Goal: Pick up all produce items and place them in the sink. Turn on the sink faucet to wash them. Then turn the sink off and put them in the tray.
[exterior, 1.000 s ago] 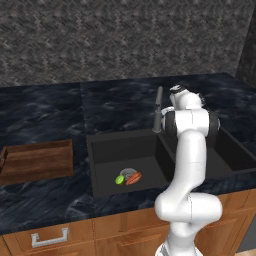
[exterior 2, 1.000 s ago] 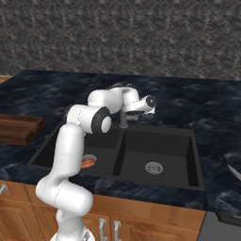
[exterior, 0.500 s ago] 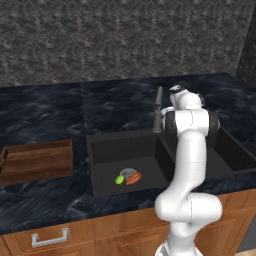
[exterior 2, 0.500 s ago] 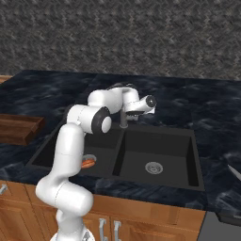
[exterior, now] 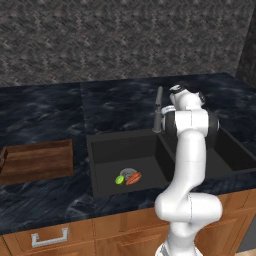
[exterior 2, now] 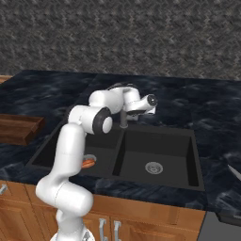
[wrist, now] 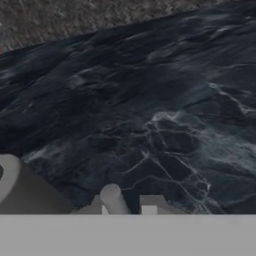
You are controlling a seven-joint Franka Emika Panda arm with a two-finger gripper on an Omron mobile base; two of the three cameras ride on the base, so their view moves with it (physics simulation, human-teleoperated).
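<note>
Orange-red carrot [exterior: 133, 178] lengthwise across sink [exterior: 100, 150] floor

Dark marbled countertop [wrist: 150, 100] spans most of frame — white veining brightest right of centre. Rough grey stone wall [wrist: 75, 15] runs along top edge. Grey faucet [wrist: 30, 192] sits low left, stem thick and blurred — small lever [wrist: 116, 199] stands upright just beside it.

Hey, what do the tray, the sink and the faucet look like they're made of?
The tray looks like brown wood, with visible grain and a dull finish. The sink looks like matte black composite or stone, with no shine. The faucet looks like brushed grey metal, though the rendering leaves that open.
</note>
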